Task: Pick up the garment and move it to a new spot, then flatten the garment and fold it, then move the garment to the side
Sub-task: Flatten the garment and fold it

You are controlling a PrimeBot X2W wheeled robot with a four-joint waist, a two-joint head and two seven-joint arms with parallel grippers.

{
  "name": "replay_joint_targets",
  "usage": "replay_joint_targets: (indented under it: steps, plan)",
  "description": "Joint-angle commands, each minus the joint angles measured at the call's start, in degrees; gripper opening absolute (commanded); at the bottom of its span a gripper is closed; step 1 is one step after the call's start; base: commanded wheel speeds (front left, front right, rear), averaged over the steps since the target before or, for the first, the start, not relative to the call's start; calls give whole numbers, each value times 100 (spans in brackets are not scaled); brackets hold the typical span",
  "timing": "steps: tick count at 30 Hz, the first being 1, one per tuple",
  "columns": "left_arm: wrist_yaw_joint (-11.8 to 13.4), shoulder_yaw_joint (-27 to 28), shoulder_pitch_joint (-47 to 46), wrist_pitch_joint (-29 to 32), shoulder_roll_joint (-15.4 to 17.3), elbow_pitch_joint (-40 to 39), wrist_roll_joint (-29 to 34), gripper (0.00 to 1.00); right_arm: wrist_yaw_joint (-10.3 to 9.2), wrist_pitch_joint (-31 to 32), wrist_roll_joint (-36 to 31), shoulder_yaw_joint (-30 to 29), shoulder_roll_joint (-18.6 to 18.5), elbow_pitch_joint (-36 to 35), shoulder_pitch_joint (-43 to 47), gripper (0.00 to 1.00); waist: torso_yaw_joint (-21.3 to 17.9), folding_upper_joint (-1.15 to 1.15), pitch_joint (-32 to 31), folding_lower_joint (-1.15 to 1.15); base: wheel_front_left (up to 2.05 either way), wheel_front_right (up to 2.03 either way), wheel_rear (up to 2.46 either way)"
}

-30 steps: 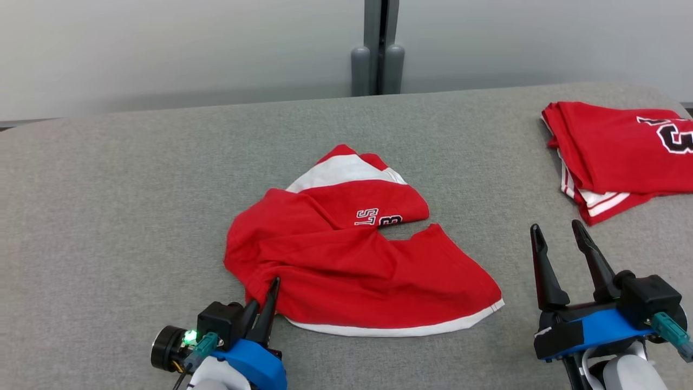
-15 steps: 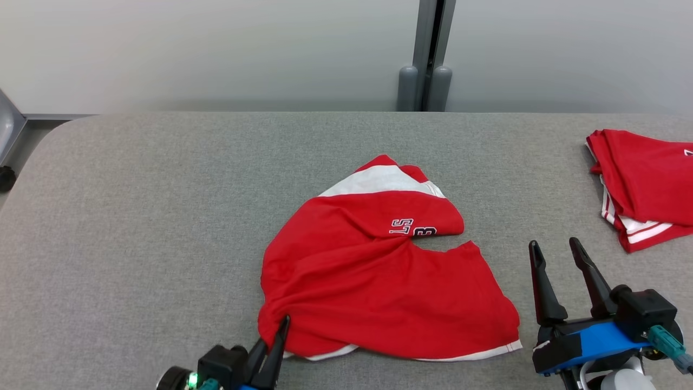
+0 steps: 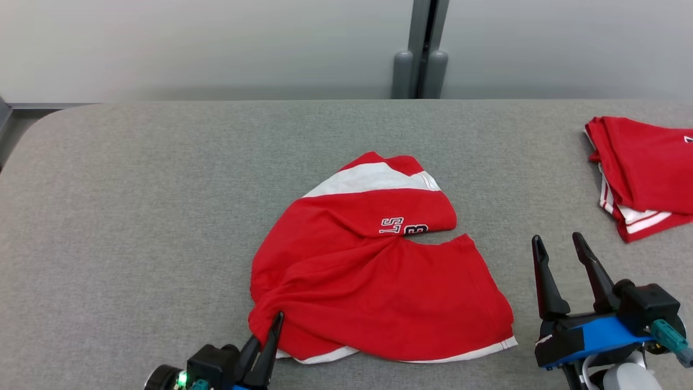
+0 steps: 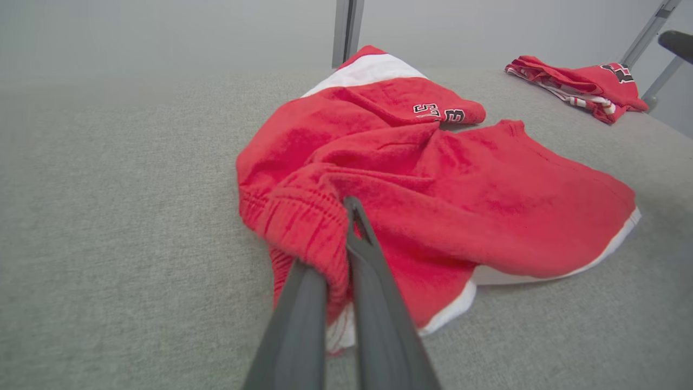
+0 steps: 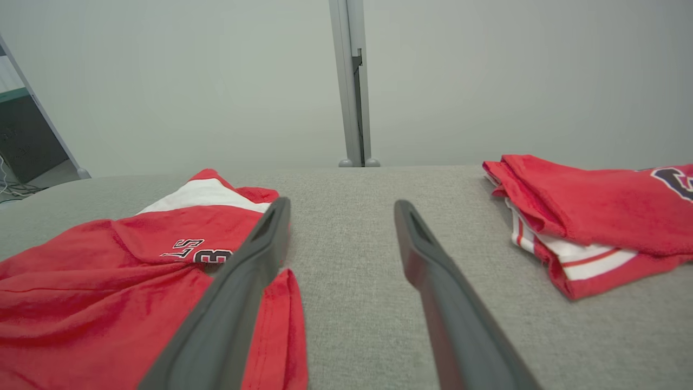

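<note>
A crumpled red garment (image 3: 373,276) with white trim and dark numbers lies in the middle of the grey table (image 3: 135,206). My left gripper (image 3: 275,320) is shut on the garment's near-left gathered edge, the elastic waistband (image 4: 303,216) bunched between its fingers (image 4: 373,271). To the right, my right gripper (image 3: 557,242) stands open above the table, just right of the garment's (image 5: 108,303) right edge, with nothing between its fingers (image 5: 433,271).
A folded pile of red garments (image 3: 644,173) lies at the table's far right, seen too in the right wrist view (image 5: 590,211). A grey post (image 3: 419,54) stands behind the table against the pale wall. Bare table spreads to the left.
The head camera shifted, so the whole picture moved. My left gripper has dragged the garment's near-left edge toward me, drawing the cloth out straighter. The right gripper stays open in place.
</note>
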Motion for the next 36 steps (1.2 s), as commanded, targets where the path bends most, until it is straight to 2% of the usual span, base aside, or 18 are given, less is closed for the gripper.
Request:
replay_joint_targets:
  steps: [1,14,23,24,25,26,27,36]
  plan:
    - [15,11,-157,-43,43,34,31,0,0,-32,15,-5,-40,11,-74,100,-44,0,22,0,0,0,0]
    - [28,201,-932,-505,16,1018,-25,0,0,-3,8,-67,-151,12,-256,100,-525,0,335,0,0,0,0]
    - [-6,270,-1366,-755,-36,1882,-95,0,0,-10,25,-126,-181,45,-282,100,-602,0,419,0,0,0,0]
    - [-24,265,-1391,-771,-50,1962,-103,11,0,-12,21,-131,-176,49,-277,100,-586,0,408,0,0,0,0]
    - [-28,251,-1399,-786,-75,2041,-106,33,0,-14,11,-143,-167,58,-271,100,-561,0,386,0,0,0,0]
    - [-34,237,-1400,-805,-91,2115,-107,92,0,-15,4,-134,-155,64,-267,100,-542,0,365,0,0,0,0]
    - [-26,228,-1407,-818,-112,2165,-104,100,0,-16,1,-138,-144,71,-259,100,-515,0,339,0,0,0,0]
    - [58,165,-1027,-923,-276,2193,-142,100,0,-27,22,-139,-92,195,-78,100,-92,0,-8,0,0,0,0]
